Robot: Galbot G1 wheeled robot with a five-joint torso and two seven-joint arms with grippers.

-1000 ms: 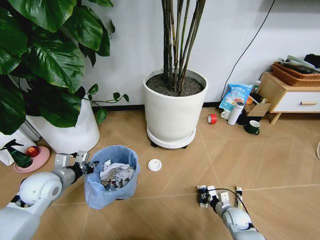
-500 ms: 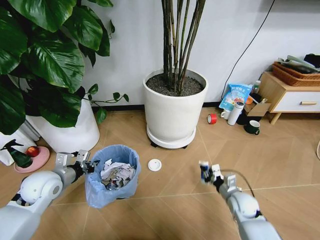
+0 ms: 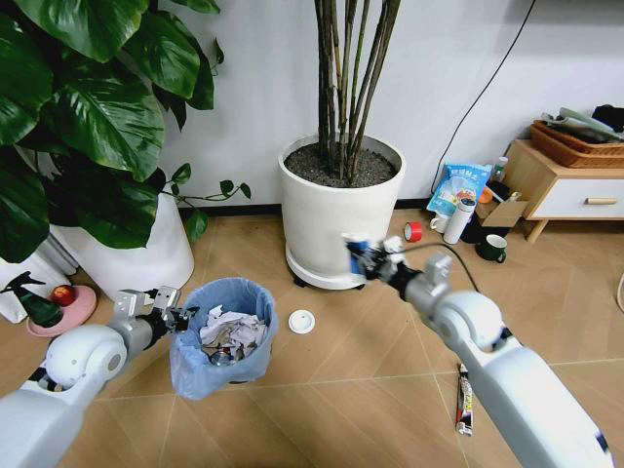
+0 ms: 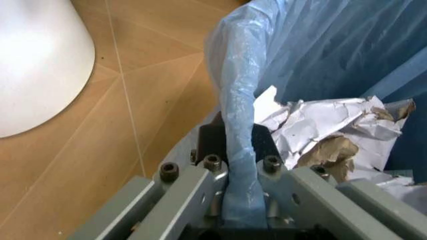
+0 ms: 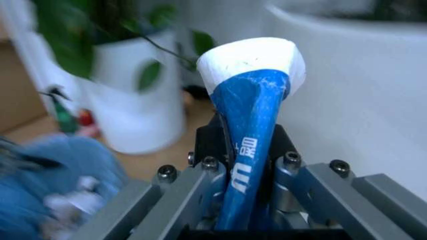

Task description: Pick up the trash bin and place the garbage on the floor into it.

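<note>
The right gripper [image 3: 363, 259] is up off the floor [image 3: 341, 390] now, lifted from its low spot a second ago and swung across in front of the big white plant pot [image 3: 336, 219], and it's carrying something. In the right wrist view the right gripper [image 5: 250, 200] is clamped on a blue-and-white wrapper [image 5: 252, 125], blue body with white lettering and a white flared end sticking out past the fingertips. So that piece of garbage is in the air, well clear of the planks.

Over on the other side, the left gripper [image 3: 174, 317] sits where it sat a second ago, at the near-left rim of the trash bin [image 3: 219, 375]. The left wrist view settles the grip: the left gripper [image 4: 237, 200] is pinched on the bin's rim, with the crinkled light-blue bag [image 4: 240, 100] folded over it between the fingers. Inside, crumpled white paper wads [image 4: 327, 130] are already piled up. The bin looks to have shifted only slightly.

What that means: the pick is done, and the job now looks like a carry, since the wrapper is near the pot and well apart from the bin's mouth.

Still on the floor: a small white round lid [image 3: 302, 322] just beside the bin, and a thin tube [image 3: 465, 400] lying under the right arm. Those remain, I'd judge.
</note>
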